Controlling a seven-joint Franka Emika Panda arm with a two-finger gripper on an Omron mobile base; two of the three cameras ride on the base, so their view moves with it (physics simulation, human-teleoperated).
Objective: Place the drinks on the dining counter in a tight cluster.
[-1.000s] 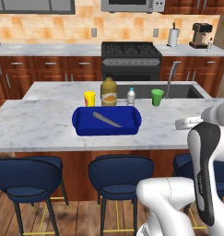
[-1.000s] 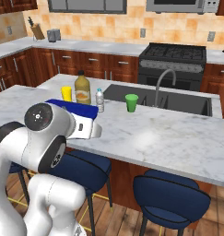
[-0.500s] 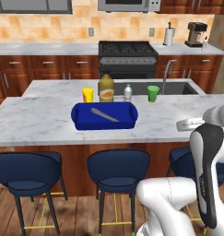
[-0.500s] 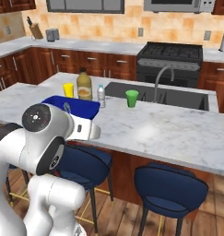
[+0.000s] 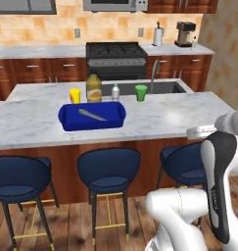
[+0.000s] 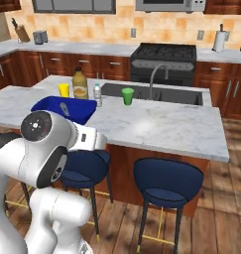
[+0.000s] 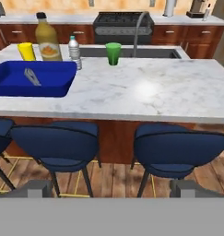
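Note:
On the dining counter (image 5: 164,117) the amber-yellow juice jug (image 5: 93,88) and the small blue-capped water bottle (image 5: 115,91) stand close together at the far edge, just behind a blue tray. The hand view has the jug (image 7: 48,42) and the water bottle (image 7: 74,53) at upper left. My gripper (image 7: 109,189) is open and holds nothing. It hangs on the stool side of the counter, well short of the drinks, and its fingertips (image 7: 36,188) frame the stools and floor.
A blue tray (image 5: 71,120) with a knife in it lies in front of the drinks. A yellow cup (image 5: 75,95) stands left of the jug, a green cup (image 5: 141,92) right of the water bottle. Sink and faucet (image 5: 152,73) lie behind. Navy stools (image 5: 108,166) line the near side.
The whole picture has slid left and the counter looks a little farther off, so the base has driven. Nothing on the counter has moved. The gripper stays open.

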